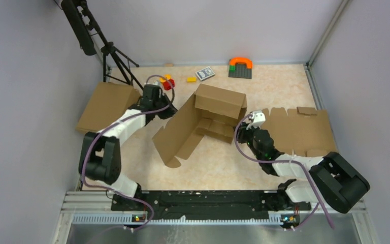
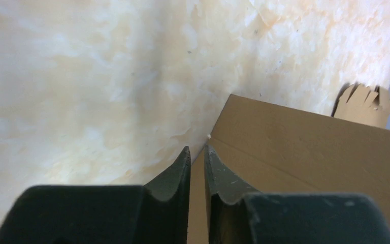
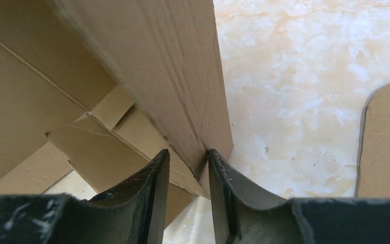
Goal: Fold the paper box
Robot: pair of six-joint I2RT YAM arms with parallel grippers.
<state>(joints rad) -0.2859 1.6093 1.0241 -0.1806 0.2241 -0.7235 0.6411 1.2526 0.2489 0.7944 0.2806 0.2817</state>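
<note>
**Current state, both arms**

- **Work item.** The paper box (image 1: 218,104) stands partly erected at the centre of the table (image 1: 279,86). Its rear wall is upright. One wide panel (image 1: 177,134) slopes out toward the near left, and its tab touches the table.
- **Right end effector (image 3: 188,152).** I am not grasping the paper box. An upright wall edge sits between my fingers (image 3: 152,178), and the tips are not closed on the cardboard. Folded inner flaps lie to the left of that wall.
- **Left end effector (image 2: 197,155).** My jaws are nearly together at the far left corner of the sloping panel. A strip of cardboard shows in the narrow gap. I cannot tell from the wrist view whether the pads are pressing on it.
- **Surrounding items.**
  - A flat cardboard blank (image 1: 294,132) with notched edges lies just to the right of my right arm.
  - A second shallow brown box (image 1: 106,104) lies at the left edge of the table.
  - A tripod (image 1: 112,53) stands behind that second box.
  - Along the far edge of the table are red and yellow toy bricks (image 1: 167,82), a small printed pack (image 1: 204,73) that may be playing cards, and a grey baseplate (image 1: 239,72) carrying an orange arch.
</note>
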